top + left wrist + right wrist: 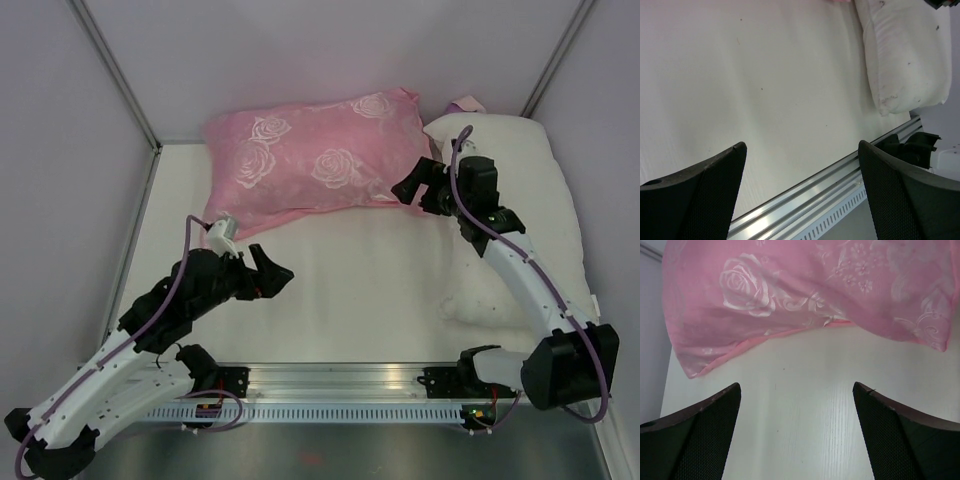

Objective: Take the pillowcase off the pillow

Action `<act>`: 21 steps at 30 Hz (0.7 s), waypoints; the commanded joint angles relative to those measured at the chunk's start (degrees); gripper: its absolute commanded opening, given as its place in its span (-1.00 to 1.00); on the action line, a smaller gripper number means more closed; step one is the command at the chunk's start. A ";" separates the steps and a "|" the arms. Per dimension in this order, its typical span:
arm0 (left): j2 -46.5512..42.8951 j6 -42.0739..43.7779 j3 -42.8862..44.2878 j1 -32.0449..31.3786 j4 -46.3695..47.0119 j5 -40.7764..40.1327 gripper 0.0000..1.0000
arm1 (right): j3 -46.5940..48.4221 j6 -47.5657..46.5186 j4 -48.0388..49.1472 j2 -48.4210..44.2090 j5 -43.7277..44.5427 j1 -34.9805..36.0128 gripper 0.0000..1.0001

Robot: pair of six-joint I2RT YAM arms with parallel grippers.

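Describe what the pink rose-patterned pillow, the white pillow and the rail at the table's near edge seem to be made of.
Pink rose pillow: probably a satin-like woven fabric, slight sheen, pale roses woven or printed in. White pillow: matte cloth, likely cotton, wrinkled, with dark specks. Rail: metal, probably aluminium, brushed silver with bright reflections and slots.

From high above the near edge, we look down over the whole bench [350, 270]. Our left wrist view skims low and faces right to the white pillow [905, 55]. Our right wrist view faces left, close to the rose pillow [790, 295], and the overhead view shares both.
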 commanded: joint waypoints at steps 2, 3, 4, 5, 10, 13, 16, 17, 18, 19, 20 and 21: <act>-1.70 -3.72 -4.26 -0.09 2.00 1.74 0.89 | -2.24 1.93 1.14 7.23 -5.48 1.88 0.96; -2.23 -4.51 -4.70 -0.09 2.00 1.92 0.89 | -2.32 1.31 0.61 7.59 -1.99 3.02 0.96; -2.76 -4.86 -5.75 -0.17 1.91 2.01 0.89 | -3.11 0.70 -0.09 7.68 0.31 4.25 0.96; -3.90 -5.56 -6.19 -0.09 1.74 1.92 0.90 | -3.81 0.26 -0.27 7.33 3.11 6.96 0.96; -7.15 -7.24 -8.13 -0.17 -0.02 2.80 0.90 | -5.41 -1.32 -0.70 9.95 12.80 8.92 0.96; -10.58 -8.82 -9.27 -0.17 -0.81 5.07 0.90 | -5.22 -2.56 -1.24 11.37 12.28 9.01 0.96; -14.10 -10.84 -10.68 -0.09 -2.30 5.35 0.90 | -7.33 -3.35 -1.42 9.63 15.44 9.62 0.96; -15.06 -11.45 -11.03 -0.17 -2.83 5.18 0.90 | -7.94 -3.35 -2.03 8.75 16.58 10.67 0.96; -16.55 -11.63 -11.55 -0.09 -3.70 5.09 0.90 | -9.78 -3.18 -2.55 6.21 17.72 11.12 0.96; -17.26 -12.24 -11.73 -0.09 -4.23 4.48 0.90 | -10.93 -2.91 -2.91 4.54 19.99 12.25 0.96; -17.79 -12.51 -11.91 -0.17 -4.50 4.30 0.90 | -12.16 -2.39 -3.35 2.60 20.80 12.79 0.96; -18.32 -12.77 -12.35 -0.17 -4.68 4.21 0.90 | -15.04 -1.17 -3.70 0.58 21.33 13.05 0.96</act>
